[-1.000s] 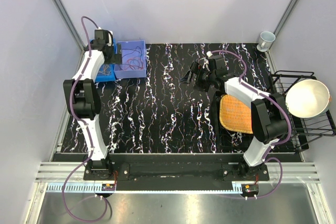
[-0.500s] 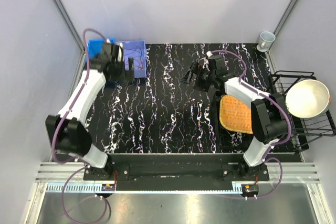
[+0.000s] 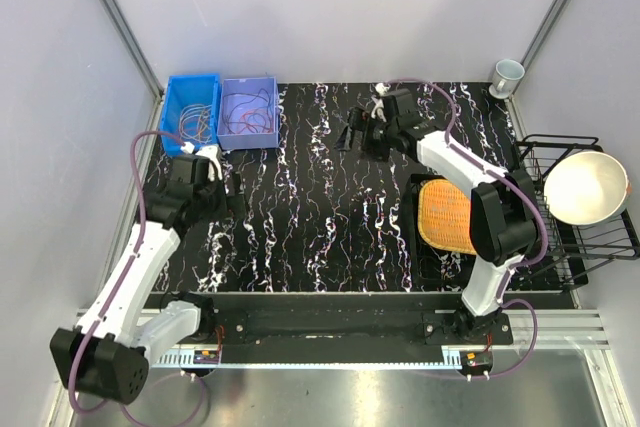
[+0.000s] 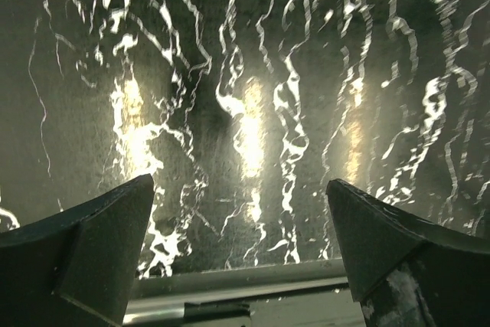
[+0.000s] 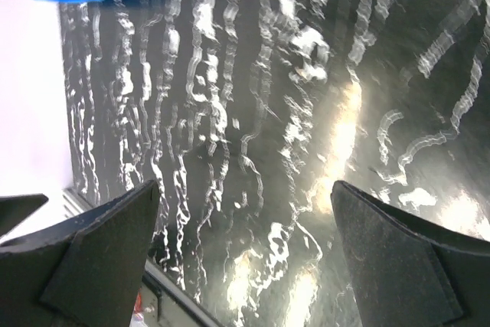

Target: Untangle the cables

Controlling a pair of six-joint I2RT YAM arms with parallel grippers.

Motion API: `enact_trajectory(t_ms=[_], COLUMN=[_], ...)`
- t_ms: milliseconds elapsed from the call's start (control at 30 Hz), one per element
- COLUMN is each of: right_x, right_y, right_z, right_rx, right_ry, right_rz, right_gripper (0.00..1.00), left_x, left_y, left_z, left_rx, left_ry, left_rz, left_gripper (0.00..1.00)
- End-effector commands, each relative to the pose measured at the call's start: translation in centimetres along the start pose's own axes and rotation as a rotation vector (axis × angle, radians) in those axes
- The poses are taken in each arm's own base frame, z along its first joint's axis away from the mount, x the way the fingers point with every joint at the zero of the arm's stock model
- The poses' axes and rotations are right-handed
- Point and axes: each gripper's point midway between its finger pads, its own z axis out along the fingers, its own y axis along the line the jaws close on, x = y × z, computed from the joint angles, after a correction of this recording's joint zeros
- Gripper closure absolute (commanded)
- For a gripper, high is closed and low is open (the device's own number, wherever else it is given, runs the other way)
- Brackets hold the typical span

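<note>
No grasp in hand: left gripper and right gripper both gape wide and empty over the marbled table. The cables sit far-left, split between a lilac bin and a blue bin: thin red, orange and pale loops, overlapping. Sorting looks nearly done. Any next move means drawing back and staying clear of the bins.

Cables in the lilac bin are too small to tell apart
</note>
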Motion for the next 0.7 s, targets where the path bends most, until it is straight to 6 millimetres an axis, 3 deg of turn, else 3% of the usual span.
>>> enact_trajectory(t_ms=[0,100,200,367,400,467,600,667], right_x=[-1.7,-3.2,-4.8,-5.4,-5.7,-5.9,-6.8,-7.6], right_y=[5.1,6.3,5.5,5.5,5.9,4.7,4.1,1.9], right_z=[-3.1,-5.0,-6.4,-7.4,-8.4,-8.4,-10.5,-11.5], right_rx=[-0.023,0.001,0.090,0.067,0.058,0.087,0.122,0.237], right_ry=[-0.090,-0.175,-0.260,-0.368,-0.411,-0.475,-0.602,-0.663], right_rz=[-0.239,-0.315,-0.336,-0.391,-0.394,-0.385,-0.404,-0.360], right_gripper=[0.00,0.00,0.00,0.00,0.00,0.00,0.00,0.00], left_x=[-2.7,-2.8,-2.7,-3.0,-3.1,-3.1,-3.5,-3.4], left_y=[-1.5,-1.7,-1.6,-1.7,-1.7,-1.6,-1.5,-1.5], left_z=[-1.0,-1.1,-1.2,-1.9,-2.3,-2.5,-3.2,-3.4], left_rx=[0.077,0.087,0.083,0.089,0.091,0.088,0.087,0.088], left_ry=[-0.152,-0.154,-0.155,-0.190,-0.206,-0.218,-0.254,-0.260], left_rz=[-0.005,-0.003,-0.002,-0.005,-0.007,-0.009,-0.010,-0.011], left_gripper=[0.01,0.01,0.01,0.01,0.01,0.01,0.01,0.01])
